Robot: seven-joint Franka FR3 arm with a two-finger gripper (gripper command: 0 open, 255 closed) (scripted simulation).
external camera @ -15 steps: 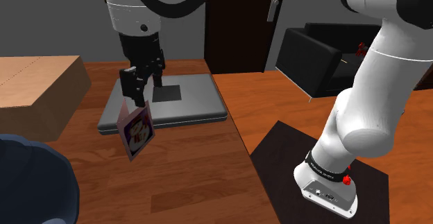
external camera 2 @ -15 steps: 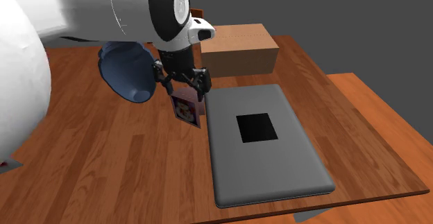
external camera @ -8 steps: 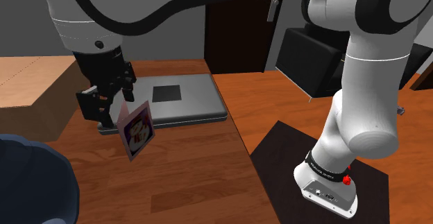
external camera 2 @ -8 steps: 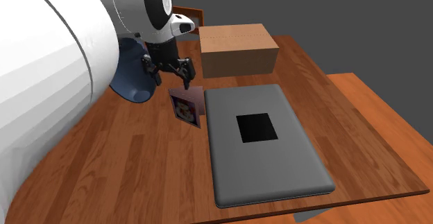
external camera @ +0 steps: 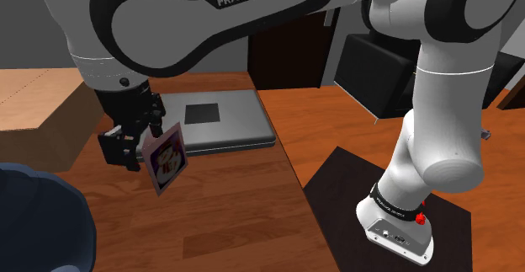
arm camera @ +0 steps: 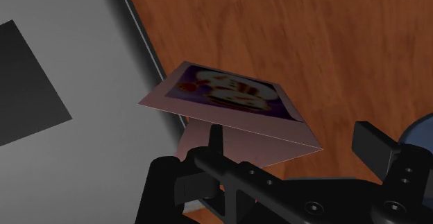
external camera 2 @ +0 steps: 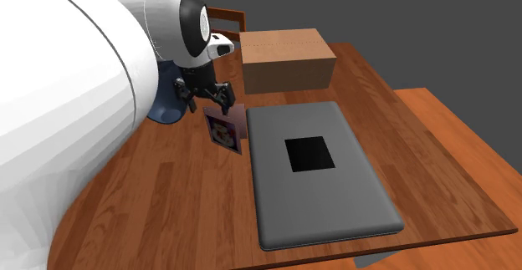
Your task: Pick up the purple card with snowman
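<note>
The purple card (external camera: 166, 159) with a snowman picture stands folded like a tent on the wooden table (external camera: 235, 203), just off the grey slab's near corner. It is also in the second exterior view (external camera 2: 222, 131) and the wrist view (arm camera: 232, 94). My black gripper (external camera: 139, 142) is open and hangs low by the card's top edge, on the side away from the slab (external camera 2: 206, 101). In the wrist view the gripper (arm camera: 295, 143) has its fingers spread, one fingertip (arm camera: 216, 134) over the card's back flap and the other beyond the end of the fold. Neither finger clasps the card.
A flat grey slab (external camera: 214, 123) with a black square lies beside the card. A cardboard box (external camera: 34, 110) stands at the shoulder view's left, and a dark blue rounded object (external camera: 38, 224) sits at the near left. A black armchair (external camera: 395, 68) is beyond the table.
The gripper has moved from above the card toward the shoulder view's left and then dropped lower beside it. The card has stayed in place.
</note>
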